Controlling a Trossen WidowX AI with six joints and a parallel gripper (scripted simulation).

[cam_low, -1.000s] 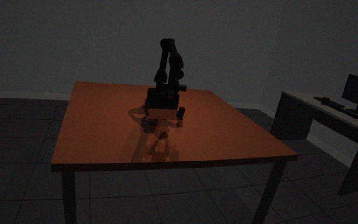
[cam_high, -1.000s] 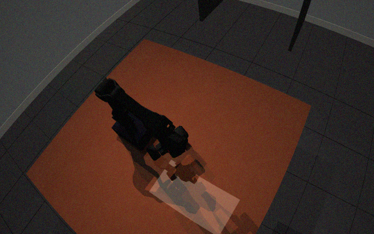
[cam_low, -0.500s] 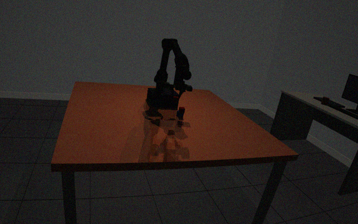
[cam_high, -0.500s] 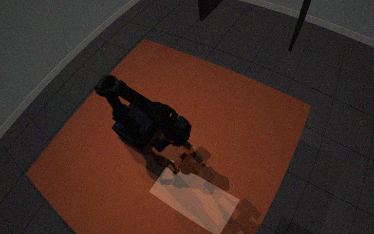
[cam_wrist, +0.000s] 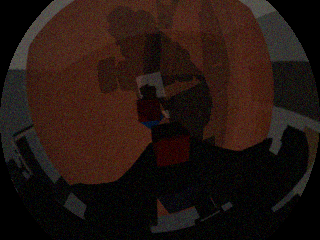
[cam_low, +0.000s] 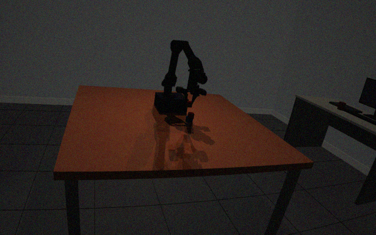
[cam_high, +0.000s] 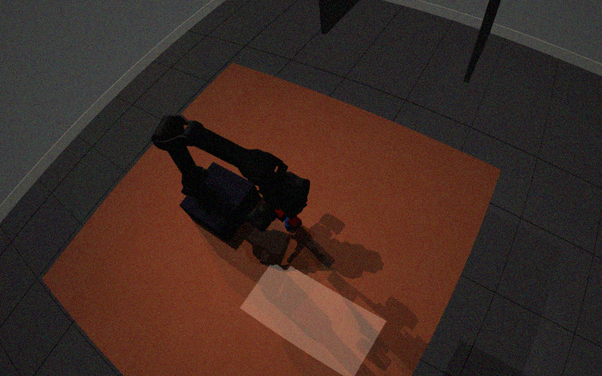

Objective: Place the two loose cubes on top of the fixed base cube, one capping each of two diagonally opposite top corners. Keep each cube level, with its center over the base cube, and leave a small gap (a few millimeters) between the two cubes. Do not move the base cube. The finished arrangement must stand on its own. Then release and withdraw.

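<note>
The blue base cube (cam_high: 286, 224) (cam_wrist: 152, 124) is on the table, dark and partly hidden. A loose red cube (cam_high: 295, 220) (cam_low: 191, 113) (cam_wrist: 148, 110) sits on its top, offset to one side; its exact corner is hard to tell in the dim light. My gripper (cam_low: 189, 103) is shut on the other red cube (cam_high: 279, 213) (cam_wrist: 172, 150). It holds this cube above table level, higher than the stack and a little to its robot-base side, apart from it. The held cube looks roughly level. The dark fingers hide its sides.
The arm's dark box-shaped base (cam_high: 230, 183) (cam_low: 172, 104) stands close behind the stack. The orange table (cam_high: 377, 146) (cam_low: 110, 144) carries arm shadows and a pale rectangular patch (cam_high: 262, 301) in front. A desk (cam_low: 307, 110) with a monitor stands apart at right.
</note>
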